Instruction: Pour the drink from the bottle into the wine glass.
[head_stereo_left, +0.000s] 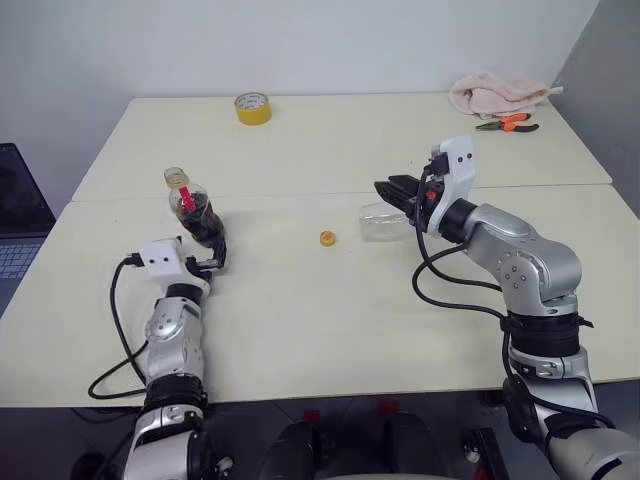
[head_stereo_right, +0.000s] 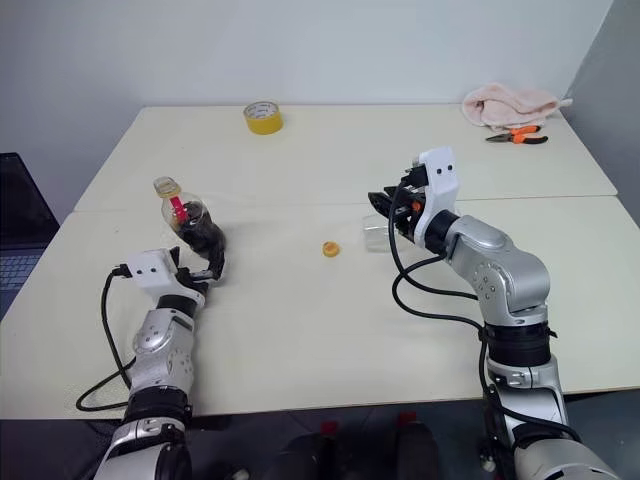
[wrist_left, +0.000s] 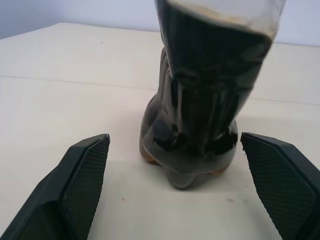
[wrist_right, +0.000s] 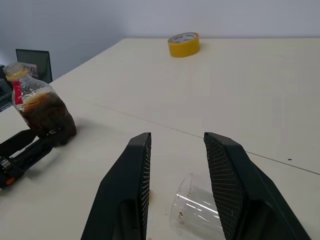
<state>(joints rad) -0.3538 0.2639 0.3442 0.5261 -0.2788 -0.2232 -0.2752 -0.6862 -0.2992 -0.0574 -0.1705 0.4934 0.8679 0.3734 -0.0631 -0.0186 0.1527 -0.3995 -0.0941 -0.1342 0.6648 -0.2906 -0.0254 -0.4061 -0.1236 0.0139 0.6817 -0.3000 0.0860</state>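
The bottle (head_stereo_left: 196, 211) stands on the near left of the table (head_stereo_left: 300, 320), with the dark drink (wrist_left: 200, 95) filling most of it and a red strip at its yellow-topped neck. My left gripper (head_stereo_left: 212, 256) is open just in front of the bottle's base, one finger (wrist_left: 82, 180) on each side and clear of it. The wine glass (head_stereo_left: 383, 222) shows as a clear bowl lying on its side on the table, its stem hidden. My right gripper (head_stereo_left: 392, 187) hovers above it, fingers (wrist_right: 136, 185) apart with nothing between them.
A small yellow cap (head_stereo_left: 327, 238) lies between bottle and glass. At the far side are a yellow tape roll (head_stereo_left: 253, 108), a pink cloth (head_stereo_left: 497, 95) and orange-handled pliers (head_stereo_left: 510, 123). A laptop (head_stereo_left: 15, 215) sits off the table's left edge.
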